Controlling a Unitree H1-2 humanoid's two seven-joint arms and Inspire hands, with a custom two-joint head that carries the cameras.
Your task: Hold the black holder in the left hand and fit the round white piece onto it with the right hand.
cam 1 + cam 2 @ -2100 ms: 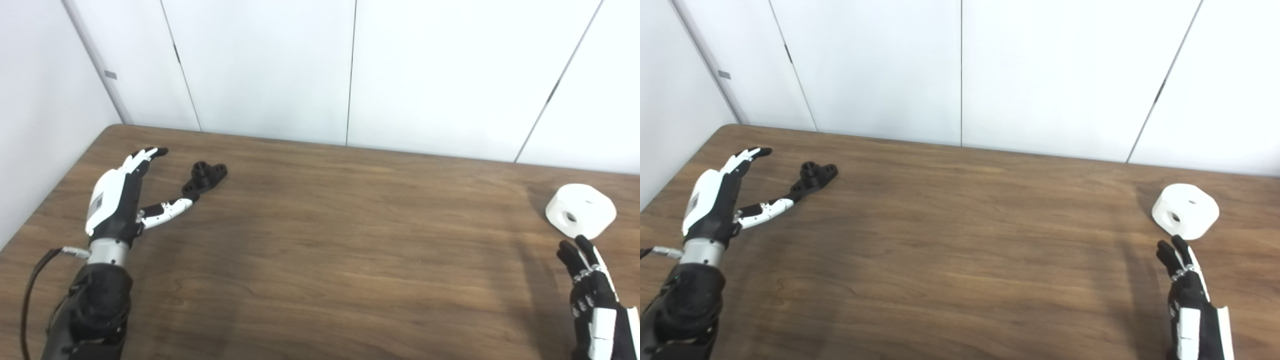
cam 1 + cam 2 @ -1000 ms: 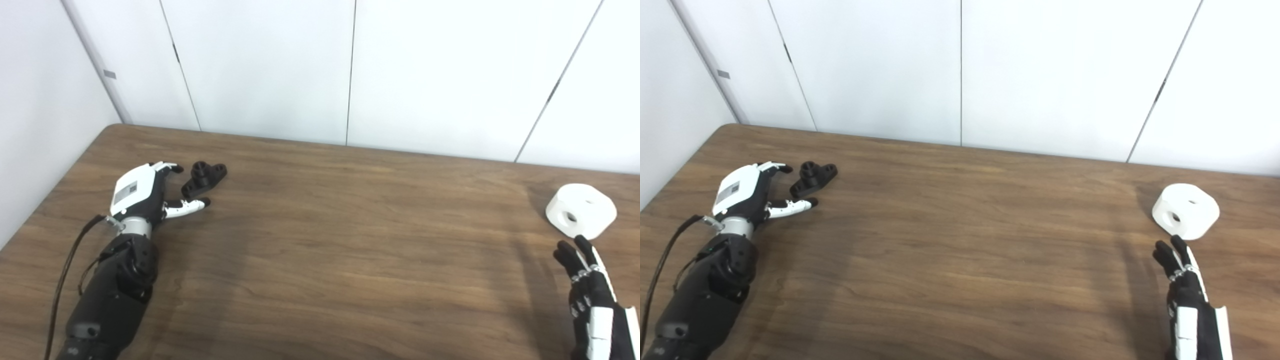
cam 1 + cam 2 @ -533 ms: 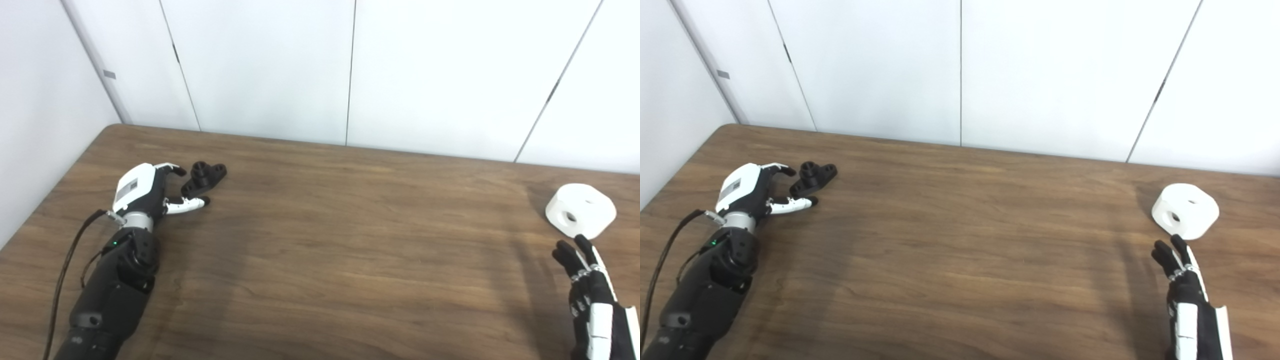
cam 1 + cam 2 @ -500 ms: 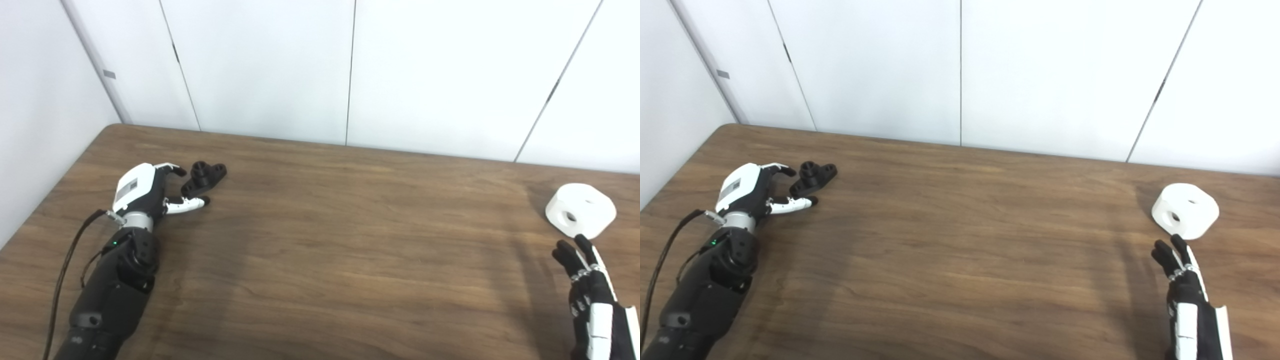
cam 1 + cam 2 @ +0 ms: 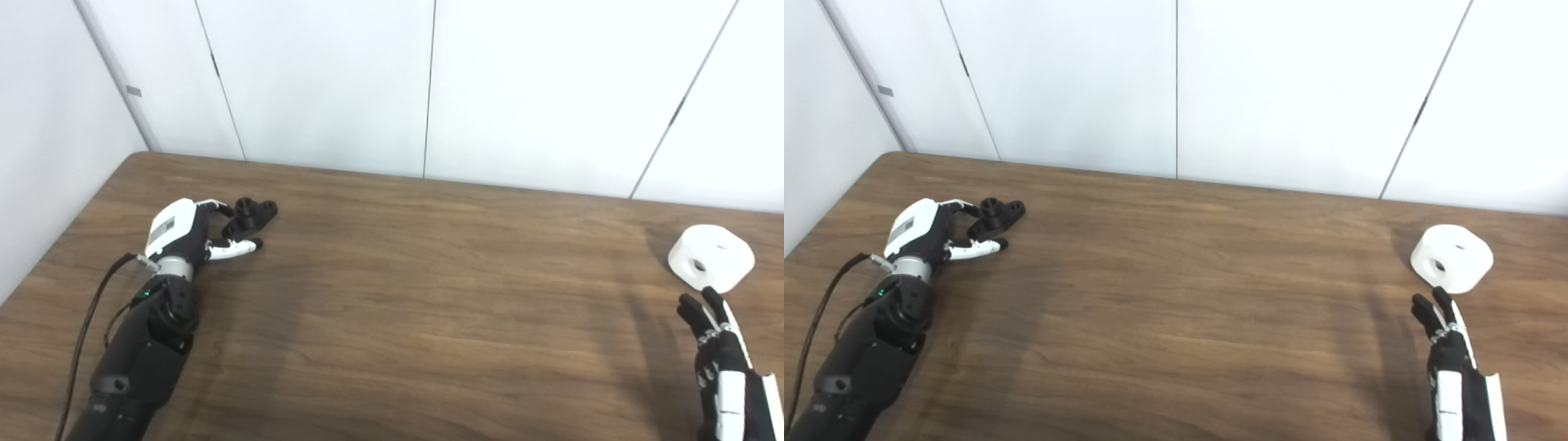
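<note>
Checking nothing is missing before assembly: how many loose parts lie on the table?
2: the black holder far left by the left hand, the round white piece far right. None seems hidden.

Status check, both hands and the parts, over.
Left hand open at black holder, no grip yet. Right hand open, short of white piece. Nothing between them.

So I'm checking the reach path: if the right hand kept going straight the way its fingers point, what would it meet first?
Probably the round white piece: the right hand is open with fingertips aimed at its near edge, only bare table between. Height above the table is unclear.
</note>
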